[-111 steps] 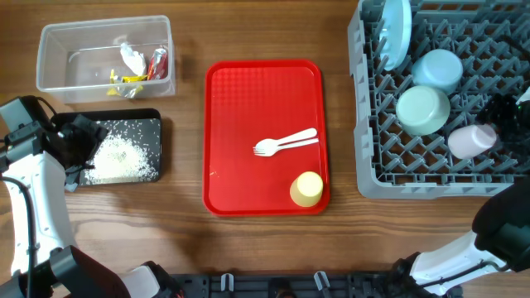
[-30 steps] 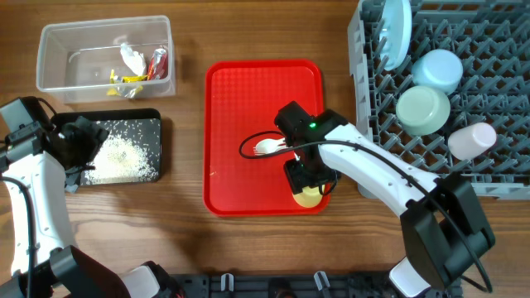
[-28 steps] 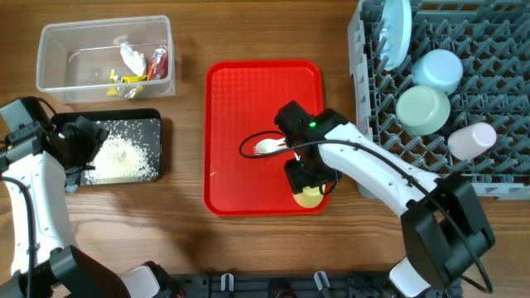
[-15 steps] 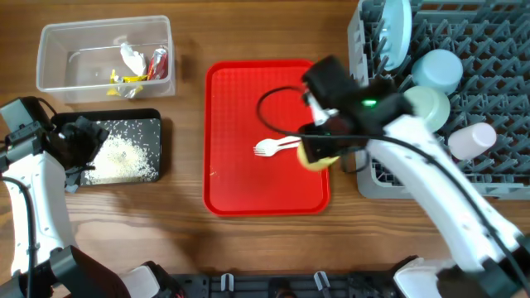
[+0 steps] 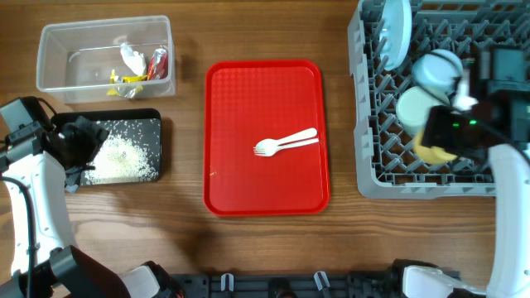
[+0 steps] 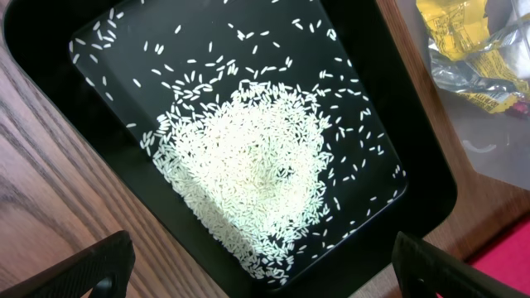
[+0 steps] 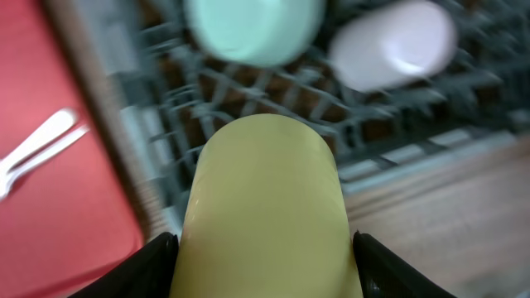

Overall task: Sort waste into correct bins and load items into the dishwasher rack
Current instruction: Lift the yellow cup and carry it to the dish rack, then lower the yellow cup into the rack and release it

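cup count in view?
2. Yellow cup held in the right gripper over the rack; white cup in the rack, beside a bowl. The right arm covers part of the rack overhead, so another may be hidden.

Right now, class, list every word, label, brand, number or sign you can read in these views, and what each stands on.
None can be read.
Yellow wrapper in the clear tub: any print is too crumpled to read.
Red tray, dishwasher rack, yellow cup: no markings visible.
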Controlling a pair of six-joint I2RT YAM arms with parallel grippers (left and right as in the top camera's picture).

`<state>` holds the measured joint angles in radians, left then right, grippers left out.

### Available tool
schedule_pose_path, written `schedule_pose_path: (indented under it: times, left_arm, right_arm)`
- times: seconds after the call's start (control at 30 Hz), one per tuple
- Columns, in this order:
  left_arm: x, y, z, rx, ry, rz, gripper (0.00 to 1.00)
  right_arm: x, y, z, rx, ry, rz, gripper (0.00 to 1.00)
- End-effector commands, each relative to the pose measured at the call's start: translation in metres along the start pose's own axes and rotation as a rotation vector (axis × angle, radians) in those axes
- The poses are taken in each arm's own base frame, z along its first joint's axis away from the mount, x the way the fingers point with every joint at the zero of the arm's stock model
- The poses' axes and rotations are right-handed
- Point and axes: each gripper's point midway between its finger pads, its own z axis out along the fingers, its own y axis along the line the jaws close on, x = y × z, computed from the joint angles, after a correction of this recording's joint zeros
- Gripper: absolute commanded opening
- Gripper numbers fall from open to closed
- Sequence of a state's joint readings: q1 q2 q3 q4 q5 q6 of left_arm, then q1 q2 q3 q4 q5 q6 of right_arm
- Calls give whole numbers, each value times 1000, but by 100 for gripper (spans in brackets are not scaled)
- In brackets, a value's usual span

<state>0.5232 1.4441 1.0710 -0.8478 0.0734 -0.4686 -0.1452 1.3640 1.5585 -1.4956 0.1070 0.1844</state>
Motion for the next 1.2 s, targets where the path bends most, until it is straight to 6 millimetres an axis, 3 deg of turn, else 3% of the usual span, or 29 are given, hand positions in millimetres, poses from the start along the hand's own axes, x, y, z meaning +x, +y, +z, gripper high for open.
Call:
schedule_pose_path:
  times: [0.0,0.2,0.6,0.83,0.97,1.17]
  left_arm:
    - [-2,0,1,-3,-1,14,100]
    - [0,1,1,-8,6,14,100]
    - [2,3,1,-13,14,13,100]
    - [3,3,1,-15,18,13,100]
    - [3,3,1,-15,18,13,100]
    - [3,3,1,-15,18,13,100]
  right_arm:
    - [1,-30,9,34,32,89,53]
    - [-7,-49,29,75,87,151,53]
    - [-24,-42,101,64,254,133,53]
    - [-23,-39,106,50,270,127,53]
    - [-19,-36,104,30,288,106,71]
    - [-18,-36,104,31,292,106,72]
